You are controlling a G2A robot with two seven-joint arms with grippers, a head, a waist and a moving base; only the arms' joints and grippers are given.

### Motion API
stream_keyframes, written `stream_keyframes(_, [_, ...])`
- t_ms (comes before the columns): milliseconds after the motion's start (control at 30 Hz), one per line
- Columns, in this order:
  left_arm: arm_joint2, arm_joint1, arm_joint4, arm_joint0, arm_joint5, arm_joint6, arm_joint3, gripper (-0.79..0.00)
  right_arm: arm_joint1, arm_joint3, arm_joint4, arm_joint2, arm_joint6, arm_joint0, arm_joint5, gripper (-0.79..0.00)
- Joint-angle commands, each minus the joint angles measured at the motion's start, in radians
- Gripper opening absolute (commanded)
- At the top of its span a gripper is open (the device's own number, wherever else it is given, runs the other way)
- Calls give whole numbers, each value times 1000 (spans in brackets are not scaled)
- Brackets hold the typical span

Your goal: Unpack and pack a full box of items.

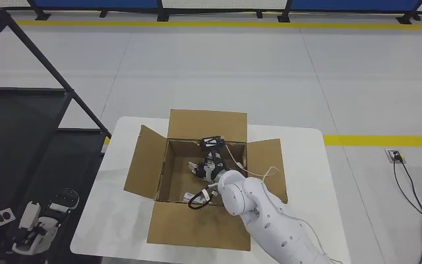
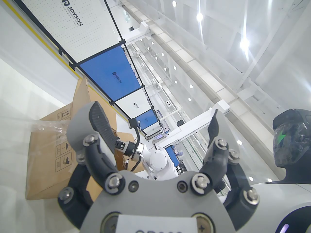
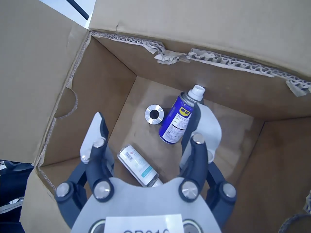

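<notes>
An open cardboard box (image 1: 208, 124) stands on the white table (image 1: 310, 165) with its flaps spread out. My right gripper (image 3: 150, 113) hangs open inside the box (image 3: 194, 8), above its floor. Below it lie a blue spray can (image 3: 177, 120) with a white cap, a short metal cylinder (image 3: 154, 114) and a white bottle (image 3: 138, 166). The can lies close beside one finger. From above, the right arm enters the box from the front right, with the gripper (image 1: 210, 162) high inside. My left gripper (image 2: 155, 112) is open and holds nothing, pointing up at the ceiling, beside the box (image 2: 46, 151).
A black metal frame (image 1: 66, 99) and a dark lower surface with a small grey device (image 1: 36, 228) stand left of the table. The back inner edge of the box has torn cardboard (image 3: 170, 56). Bare table shows to the right of the box.
</notes>
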Motion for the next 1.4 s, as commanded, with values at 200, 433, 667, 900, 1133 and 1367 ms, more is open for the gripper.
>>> stream_keyframes(200, [0,0,0,0,0,0,0,0,0,-2,15,3,-1,-8,-12,0])
stream_keyframes(433, [0,0,0,0,0,0,0,0,-45,179,71,-34,49,88,89,0])
stream_keyframes(667, [0,0,0,0,0,0,0,0,-105,362,160,-72,46,198,137,0])
stream_keyframes(900, [0,0,0,0,0,0,0,0,-155,509,238,-87,16,263,144,0])
stream_keyframes(1133, [0,0,0,0,0,0,0,0,-198,640,266,-102,-22,313,157,-259])
stream_keyframes(1367, [0,0,0,0,0,0,0,0,-231,734,286,-105,-63,347,145,-554])
